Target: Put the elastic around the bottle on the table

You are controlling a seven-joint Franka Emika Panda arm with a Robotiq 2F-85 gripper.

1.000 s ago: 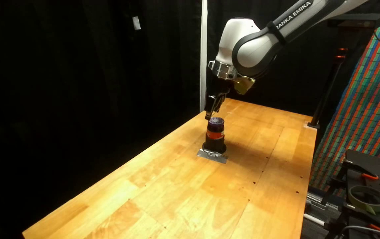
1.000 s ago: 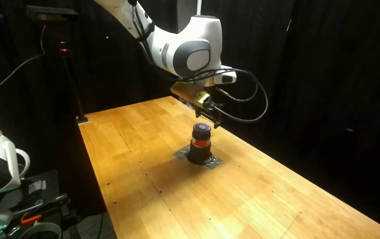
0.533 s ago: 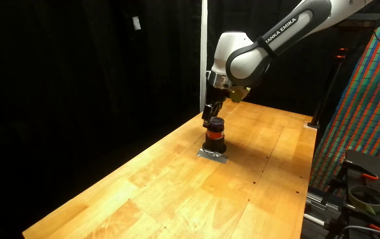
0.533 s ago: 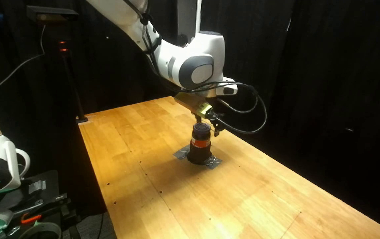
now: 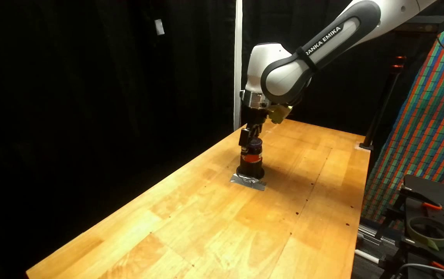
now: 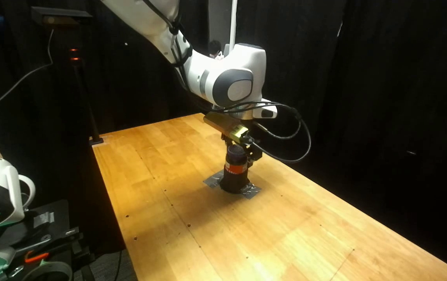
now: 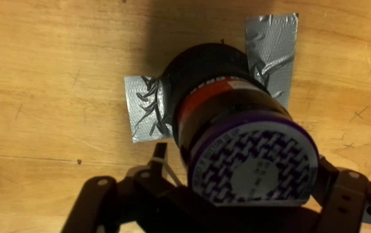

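The bottle (image 7: 201, 100) stands upright on the wooden table (image 7: 42, 123), its orange-red band showing in both exterior views (image 5: 251, 158) (image 6: 235, 169). In the wrist view its purple-and-white lid faces the camera. My gripper (image 7: 241, 153) is open, low over the bottle, with a finger on either side of the lid; the left finger in the wrist view stands apart from the lid. The elastic (image 7: 171, 173), a thin pale band, loops round that finger and runs toward the bottle, where it is lost to sight. Whether it touches the bottle is hidden.
A dark holder (image 6: 234, 183) round the bottle's base is fixed with silver tape (image 7: 272, 48) (image 7: 146, 106). A black post (image 5: 380, 104) stands at the table's far corner. A side bench (image 5: 419, 201) holds a tape roll (image 5: 429, 231). Loose cables (image 6: 305, 128) hang beside the wrist.
My gripper has come down from above the bottle to the height of its lid, fingers now beside it. The bottle has not moved.
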